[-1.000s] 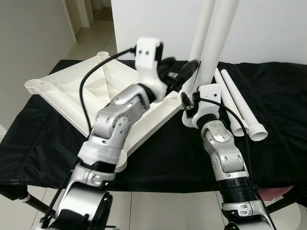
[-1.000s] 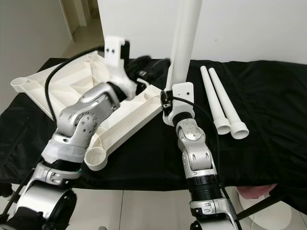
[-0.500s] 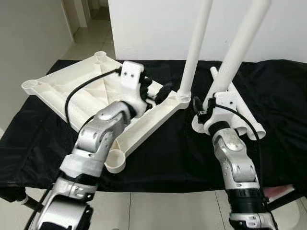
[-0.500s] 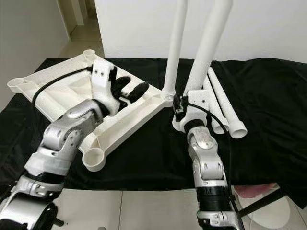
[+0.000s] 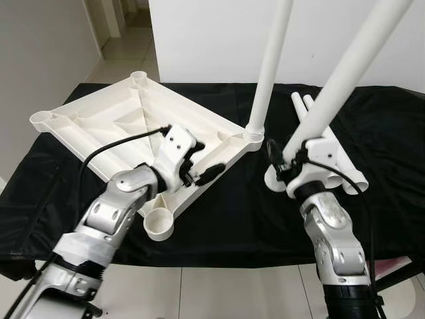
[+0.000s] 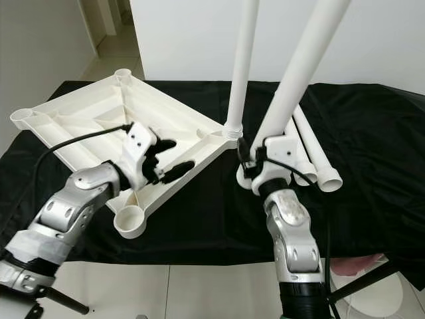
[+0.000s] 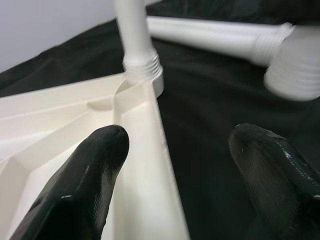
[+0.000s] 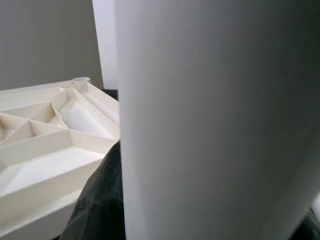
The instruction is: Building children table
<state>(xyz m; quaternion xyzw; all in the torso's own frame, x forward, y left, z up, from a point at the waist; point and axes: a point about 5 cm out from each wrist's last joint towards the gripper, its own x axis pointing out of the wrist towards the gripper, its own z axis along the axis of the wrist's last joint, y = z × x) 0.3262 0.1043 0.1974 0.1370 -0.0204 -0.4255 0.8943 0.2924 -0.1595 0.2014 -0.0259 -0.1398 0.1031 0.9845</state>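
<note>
A white tabletop (image 5: 113,123) lies upside down on the black cloth. One white leg (image 5: 269,66) stands upright, screwed into its right corner socket (image 7: 142,70). My left gripper (image 5: 202,166) is open, and its fingers (image 7: 85,185) straddle the tabletop's near right rim without gripping it. My right gripper (image 5: 290,161) is shut on a second leg (image 5: 348,70) near its lower end, and it tilts up to the right, apart from the upright one. That leg (image 8: 215,120) is close up in the right wrist view. Two more legs (image 5: 335,149) lie flat behind it.
An empty socket (image 5: 159,226) sits at the tabletop's near corner, others at the left (image 5: 41,119) and far (image 5: 138,78) corners. The black cloth-covered table (image 5: 232,212) ends just before my arms. A white wall (image 5: 212,33) stands behind, and tiled floor (image 5: 126,50) runs at the far left.
My left gripper has drawn back from the upright leg's corner and dropped down along the tabletop's near rim. My right gripper has carried its leg rightward and tilted it away from the upright leg.
</note>
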